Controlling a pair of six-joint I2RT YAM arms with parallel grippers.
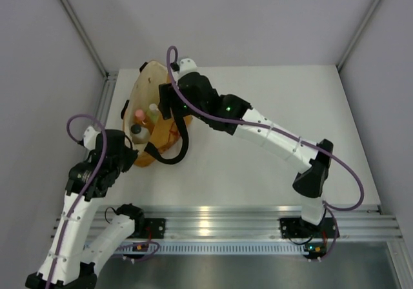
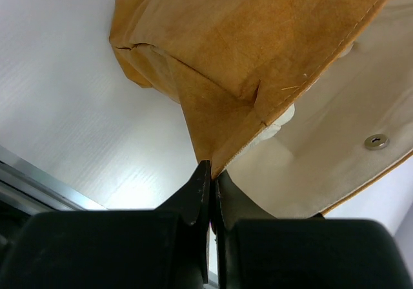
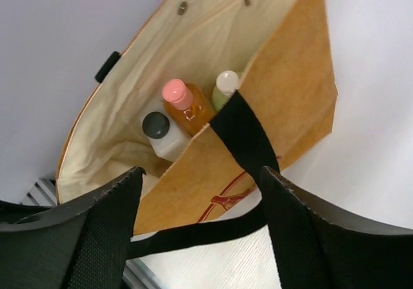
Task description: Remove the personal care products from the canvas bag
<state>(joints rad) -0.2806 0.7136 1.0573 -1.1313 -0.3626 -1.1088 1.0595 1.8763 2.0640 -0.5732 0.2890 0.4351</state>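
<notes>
The mustard-orange canvas bag (image 1: 146, 86) stands open at the table's left, its cream lining showing. My left gripper (image 1: 133, 148) is shut on the bag's near rim corner (image 2: 222, 153), with the fabric pinched between its fingertips (image 2: 211, 171). My right gripper (image 1: 169, 103) hovers open and empty over the bag's right side (image 3: 201, 173). Inside the bag (image 3: 290, 102) stand a clear-white bottle with a black cap (image 3: 157, 128), an orange bottle with a pink cap (image 3: 187, 105) and a pale green bottle with a white cap (image 3: 224, 86).
A black strap handle (image 1: 177, 150) droops outside the bag's right face onto the table and crosses between my right fingers (image 3: 245, 134). Grey walls stand close on the left and back. A metal rail (image 1: 258, 218) runs along the near edge.
</notes>
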